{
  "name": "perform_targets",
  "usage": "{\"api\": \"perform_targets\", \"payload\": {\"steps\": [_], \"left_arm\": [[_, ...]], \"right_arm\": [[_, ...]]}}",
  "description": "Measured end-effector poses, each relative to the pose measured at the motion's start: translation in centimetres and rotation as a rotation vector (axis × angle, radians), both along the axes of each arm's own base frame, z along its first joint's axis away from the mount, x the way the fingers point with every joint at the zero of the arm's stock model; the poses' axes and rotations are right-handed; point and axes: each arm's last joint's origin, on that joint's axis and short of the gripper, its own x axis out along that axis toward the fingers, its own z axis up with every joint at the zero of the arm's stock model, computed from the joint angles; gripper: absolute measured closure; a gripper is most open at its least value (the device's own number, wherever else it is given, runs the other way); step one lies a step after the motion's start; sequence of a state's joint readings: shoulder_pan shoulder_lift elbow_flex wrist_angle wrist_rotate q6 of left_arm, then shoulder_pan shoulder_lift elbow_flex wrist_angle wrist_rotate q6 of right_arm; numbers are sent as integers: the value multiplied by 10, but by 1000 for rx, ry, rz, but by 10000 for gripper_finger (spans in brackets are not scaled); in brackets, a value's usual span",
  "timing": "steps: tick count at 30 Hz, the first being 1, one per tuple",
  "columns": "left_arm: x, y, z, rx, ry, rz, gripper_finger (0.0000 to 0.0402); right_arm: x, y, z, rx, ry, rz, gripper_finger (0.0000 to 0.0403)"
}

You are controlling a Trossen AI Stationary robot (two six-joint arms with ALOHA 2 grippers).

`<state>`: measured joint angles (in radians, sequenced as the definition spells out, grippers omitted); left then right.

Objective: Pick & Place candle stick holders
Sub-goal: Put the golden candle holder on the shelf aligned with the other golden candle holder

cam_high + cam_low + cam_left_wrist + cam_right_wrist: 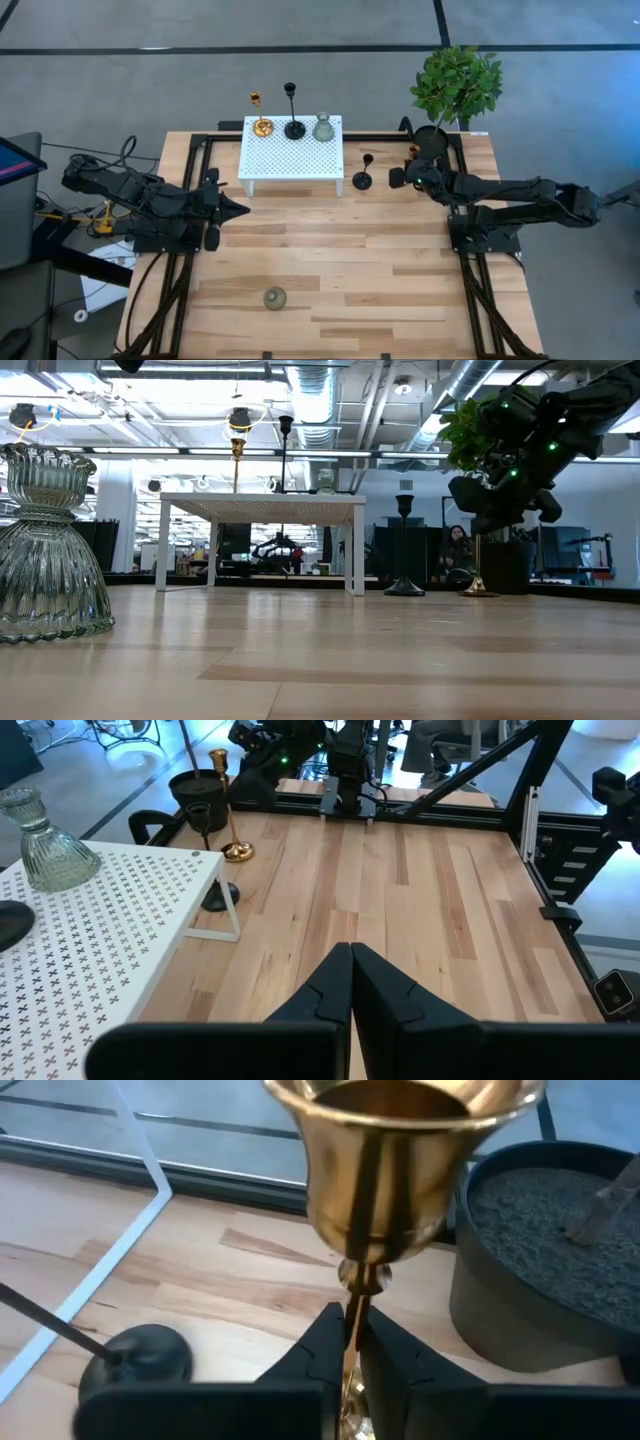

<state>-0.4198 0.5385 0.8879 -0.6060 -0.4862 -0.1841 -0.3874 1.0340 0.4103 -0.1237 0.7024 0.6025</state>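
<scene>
Candle stick holders spread over a wooden table (330,260), one of them clamped by the right gripper (352,1342).

A white perforated stand (291,158) sits close beside the left gripper (351,982), whose fingers are pressed together on nothing. On the stand stand a gold holder (260,124), a black holder (294,127) and a grey-green glass holder (322,128). A potted plant (455,85) rises just beyond the right gripper's fingers. Those fingers are pinched narrowly on the thin stem of a second gold holder (395,1175), its cup directly above the fingertips. Beside those fingers a second black holder (363,180) stands on the table. Another grey-green holder (274,297) stands well apart from both grippers.
</scene>
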Motion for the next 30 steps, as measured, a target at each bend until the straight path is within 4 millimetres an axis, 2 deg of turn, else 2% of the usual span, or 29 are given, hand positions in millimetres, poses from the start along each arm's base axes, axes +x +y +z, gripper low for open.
{"api": "perform_targets", "payload": {"steps": [4,9,16,23,26,30], "left_arm": [[0,0,0,0,0,0,396],[0,0,0,-7,-1,2,396],[4,0,-1,15,7,64,396],[23,-6,-7,111,69,156,396],[33,-8,-9,145,73,241,394],[46,-8,-9,157,66,324,379]], "right_arm": [[1,3,2,-1,1,19,396],[6,10,26,-19,10,86,398],[6,21,91,-7,35,219,400],[9,33,159,-39,6,336,402],[15,39,184,-54,-6,383,402],[38,46,209,-68,1,493,402]]}}
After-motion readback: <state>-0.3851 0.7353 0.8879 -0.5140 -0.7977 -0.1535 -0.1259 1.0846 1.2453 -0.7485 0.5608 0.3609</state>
